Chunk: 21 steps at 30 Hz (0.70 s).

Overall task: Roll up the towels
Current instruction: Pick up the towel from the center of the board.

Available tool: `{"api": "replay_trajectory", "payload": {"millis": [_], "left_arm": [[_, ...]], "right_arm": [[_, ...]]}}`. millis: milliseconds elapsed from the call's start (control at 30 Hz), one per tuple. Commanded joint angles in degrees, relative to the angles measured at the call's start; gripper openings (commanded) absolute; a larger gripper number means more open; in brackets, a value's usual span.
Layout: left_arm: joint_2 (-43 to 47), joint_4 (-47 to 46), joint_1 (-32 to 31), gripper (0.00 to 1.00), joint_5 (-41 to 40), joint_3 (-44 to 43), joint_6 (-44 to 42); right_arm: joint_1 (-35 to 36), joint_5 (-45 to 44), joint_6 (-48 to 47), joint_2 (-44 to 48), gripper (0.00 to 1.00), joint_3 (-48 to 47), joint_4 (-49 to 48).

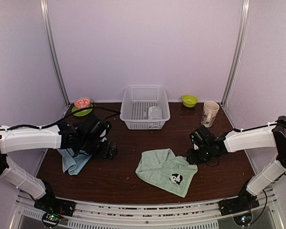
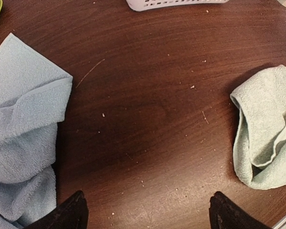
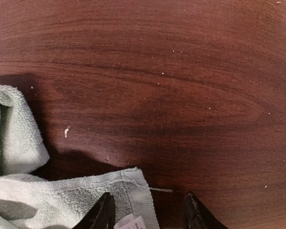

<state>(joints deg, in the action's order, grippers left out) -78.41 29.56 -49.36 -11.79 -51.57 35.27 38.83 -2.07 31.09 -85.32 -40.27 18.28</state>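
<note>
Pale green cloth towel w/ panda patch [image 1: 155, 167]: corner is straddled by parted right gripper [image 3: 148, 200] (prob. for flattening); left gripper [image 2: 147, 202] is held wide open.

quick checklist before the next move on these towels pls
1. left hand open, empty: ok
2. right hand open over green towel corner: ok
3. green towel lying flat: not ok, far edge folded over
4. blue towel spread out: not ok, crumpled
5. greyish towel in basket rolled: cannot tell
</note>
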Motion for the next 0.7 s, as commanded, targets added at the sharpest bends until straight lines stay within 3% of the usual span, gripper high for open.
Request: {"api": "replay_trajectory", "payload": {"millis": [0,200,400,667], "left_arm": [[-1.61,-1.89,-0.60,0.90,-1.16,-2.72,0.20],[-2.09,-1.88,-0.80,0.90,-2.35,-2.80,0.15],[-1.59,-2.14,-1.08,0.90,-2.50,-1.43,0.69],[1.74,-2.29,-1.26,0.89,-5.28,-0.57,0.40]], "right_arm": [[-0.18,-1.52,-0.67,-2.83,0.47,-3.09,2.62],[1.60,-2.19,-2.58,-7.65,0.35,-4.67,8.51],[3.27,-1.66,-1.79,-8.50,0.00,-3.66,9.22],[3.87,-2.47,-3.04,8.37,0.00,-7.62,7.28]]}}
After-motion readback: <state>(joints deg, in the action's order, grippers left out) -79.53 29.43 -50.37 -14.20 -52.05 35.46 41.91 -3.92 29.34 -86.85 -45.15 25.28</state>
